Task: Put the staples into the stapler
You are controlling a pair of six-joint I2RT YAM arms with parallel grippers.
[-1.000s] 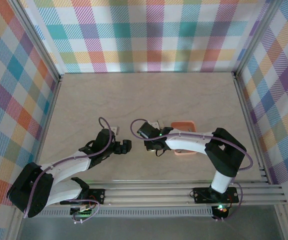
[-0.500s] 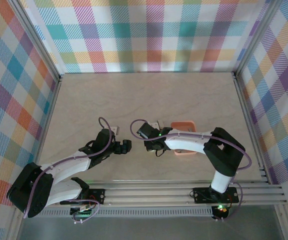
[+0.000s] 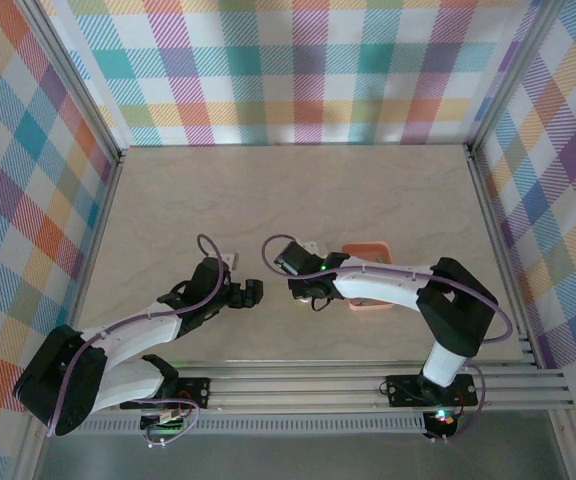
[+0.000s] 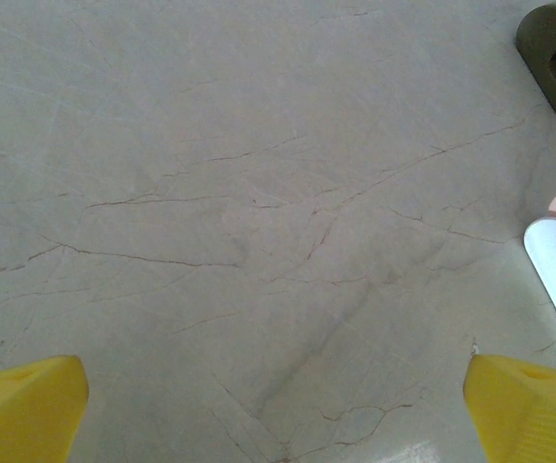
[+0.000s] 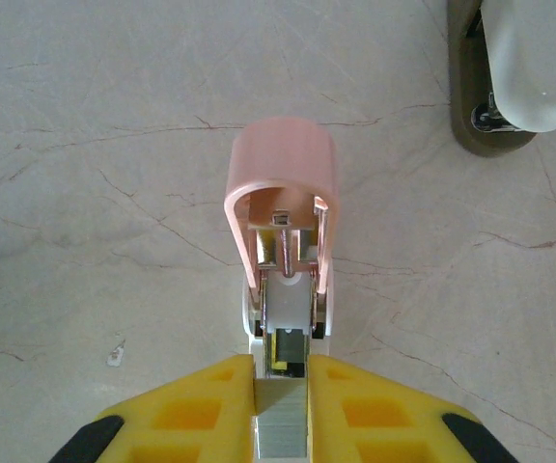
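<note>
Right claw (image 5: pixel 281 400) clamped on staples (image 5: pixel 280 431) at the channel of the open stapler (image 5: pixel 280 164), centre tabletop (image 5: pixel 85 145) | left claw (image 4: pixel 278 405) gaped wide, empty, just left | change: barely any in 1 s — strip likely not yet seated

The table (image 4: pixel 259 193) looks like pale stone laminate: smooth, finely veined, with a soft sheen. The stapler (image 5: pixel 280 164) has a glossy pink plastic shell, a whitish plastic inside and small bright metal parts. The staples (image 5: pixel 280 429) are dull grey metal, finely ribbed. The right gripper (image 5: pixel 280 381) has yellow fingers (image 5: pixel 196 410) of matt moulded plastic. The walls (image 3: pixel 308 70) carry a matt checked print, and the rails (image 3: pixel 368 385) are pale ribbed metal.
</note>
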